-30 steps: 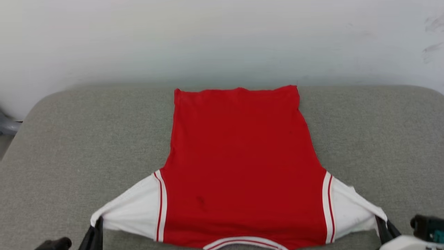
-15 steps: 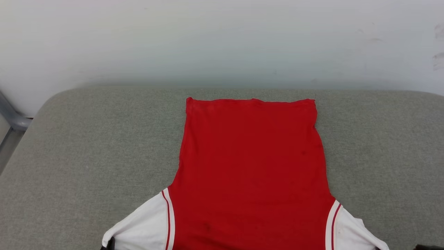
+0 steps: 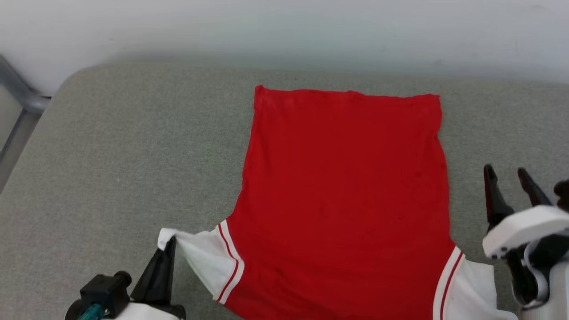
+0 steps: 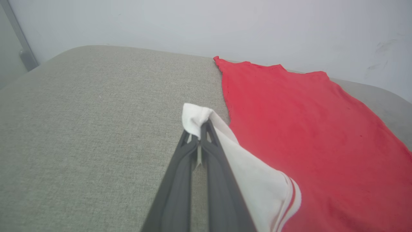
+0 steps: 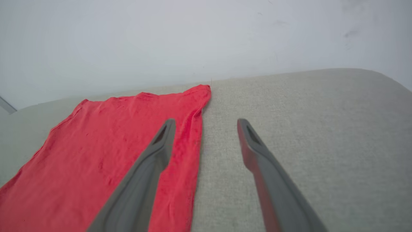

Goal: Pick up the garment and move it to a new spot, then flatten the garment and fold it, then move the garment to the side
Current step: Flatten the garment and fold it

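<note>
The garment (image 3: 346,186), a red jersey with white sleeves and red-and-white trim, lies spread flat on the grey cushion, hem toward the wall. At the lower left my left gripper (image 3: 168,242) is shut on the tip of the white left sleeve (image 4: 196,117) and holds it lifted off the cushion. My right gripper (image 3: 506,172) stands open beside the garment's right edge, nothing between its fingers; in the right wrist view its fingertips (image 5: 206,124) straddle the red edge (image 5: 190,135). The white right sleeve (image 3: 475,284) lies loose on the cushion.
The grey fabric cushion (image 3: 124,160) has a rounded far edge close to a pale wall (image 3: 284,31). A grey metal frame (image 3: 22,95) stands off its far left corner. Bare cushion lies on both sides of the garment.
The right gripper has let go of the right sleeve, opened and risen beside the garment. The left sleeve has been carried inward. The camera has shifted too.
</note>
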`<state>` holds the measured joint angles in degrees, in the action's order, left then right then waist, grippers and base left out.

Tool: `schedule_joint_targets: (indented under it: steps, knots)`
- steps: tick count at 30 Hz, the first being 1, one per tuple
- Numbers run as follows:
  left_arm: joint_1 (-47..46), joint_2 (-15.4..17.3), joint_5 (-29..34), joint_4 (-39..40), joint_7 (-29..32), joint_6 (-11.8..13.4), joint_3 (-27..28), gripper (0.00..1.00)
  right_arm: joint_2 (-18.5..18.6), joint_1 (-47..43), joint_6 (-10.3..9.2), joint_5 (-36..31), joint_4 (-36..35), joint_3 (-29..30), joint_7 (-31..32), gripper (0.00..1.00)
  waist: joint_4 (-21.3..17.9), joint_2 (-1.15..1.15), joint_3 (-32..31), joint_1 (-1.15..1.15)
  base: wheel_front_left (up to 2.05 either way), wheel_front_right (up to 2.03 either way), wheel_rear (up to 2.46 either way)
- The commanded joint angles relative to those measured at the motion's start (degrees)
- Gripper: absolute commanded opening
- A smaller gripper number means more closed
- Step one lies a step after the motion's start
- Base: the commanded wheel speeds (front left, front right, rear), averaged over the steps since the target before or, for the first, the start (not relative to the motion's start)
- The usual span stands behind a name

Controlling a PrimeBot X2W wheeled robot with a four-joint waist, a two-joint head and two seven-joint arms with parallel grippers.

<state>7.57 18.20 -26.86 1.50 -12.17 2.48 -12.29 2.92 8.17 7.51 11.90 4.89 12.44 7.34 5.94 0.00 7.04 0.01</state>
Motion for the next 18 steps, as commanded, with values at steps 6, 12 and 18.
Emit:
schedule_joint_targets:
  steps: [6,12,18]
  knots:
    - [-8.0,-1.68,0.79,0.8,-1.58,-2.86,-1.81,0.0,2.03,19.36,-0.04,-4.1,11.12,3.05,3.39,1.0,6.07,0.0,9.79,-0.01,0.0,0.0,0.0]
    - [-12.88,-4.09,1.35,0.98,-2.75,-4.86,-1.93,0.0,7.09,34.8,-0.04,-7.07,22.35,6.17,11.89,1.0,9.28,0.0,15.57,-0.01,0.0,0.0,0.0]
    - [-15.67,-6.2,2.48,1.15,-3.07,-6.43,-2.03,0.0,10.11,45.9,-0.03,-12.72,31.32,7.05,23.37,1.0,11.41,0.0,19.5,-0.01,0.0,0.0,0.0]
